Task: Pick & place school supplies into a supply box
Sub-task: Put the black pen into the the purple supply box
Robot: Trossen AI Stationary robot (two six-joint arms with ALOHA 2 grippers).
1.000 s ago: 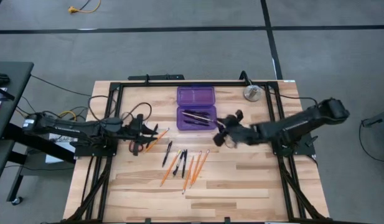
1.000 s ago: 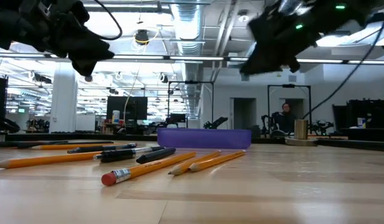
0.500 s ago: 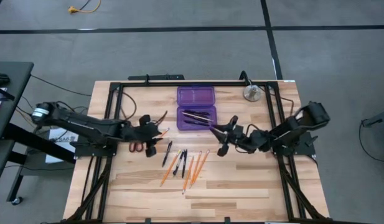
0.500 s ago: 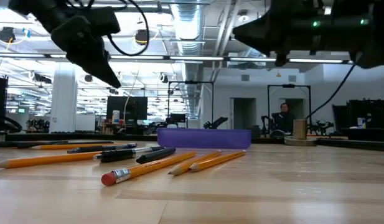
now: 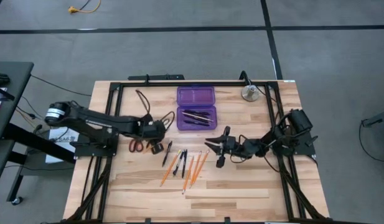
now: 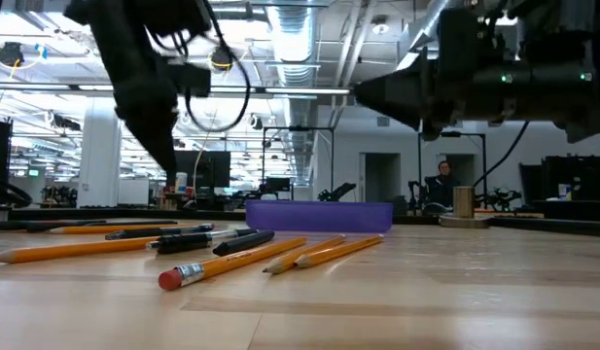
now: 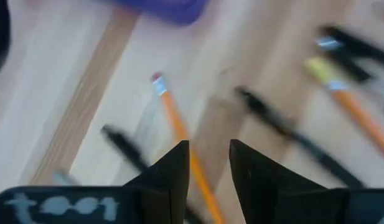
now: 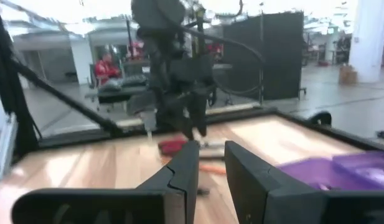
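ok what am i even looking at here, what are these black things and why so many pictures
These are two robot arms at a wooden table, filmed at once from four cameras: one overhead, one at table height, and one on each arm's wrist. The left gripper hangs over loose orange pencils and black pens, beside red-handled scissors. The right gripper hovers below the open purple pencil case, which already holds a few pens. Both grippers are open and hold nothing. A round silver object sits at the table's far edge.

floor [image 5: 179,37]: grey | ceiling lights [image 6: 290,39]: on (bright) | person [image 6: 443,180]: seated, far back
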